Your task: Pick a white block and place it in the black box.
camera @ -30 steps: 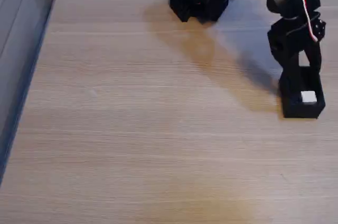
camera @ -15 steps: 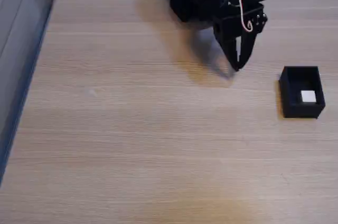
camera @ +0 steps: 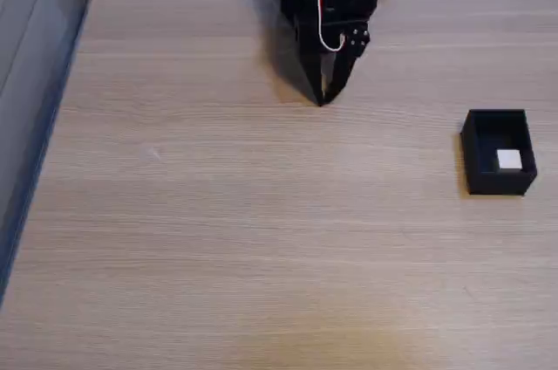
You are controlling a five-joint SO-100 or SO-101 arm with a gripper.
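One white block (camera: 509, 160) lay inside the black box (camera: 473, 143), on its floor toward the near wall, at the right side of the worktop (camera: 261, 239) in the fixed view. Block was a small plain white cube, matte, upper face bright against the dark interior, sitting flat as far as could be judged; whether it touched the near wall could not be told. Box was matte black, rectangular, open-topped, thin-walled, about two to three times wider than the block.

Tool (camera: 325, 99) hung at the far middle of the worktop, well apart from the box, tips pointing down and drawn nearly together to a point just above the wood. Nothing was between the fingers. Red and white wires looped over its upper body.

Judgement: placement looked done, so remaining risk was small.
- A sweep of the arm to the right at that low height could clip the light box and shove or tip it, spilling the block.
- Tips sat close to the wood; any further drop could scrape the worktop.
- Block lay off-centre; a jolt to the box might rock it against the wall, though the walls looked tall enough to keep it in.
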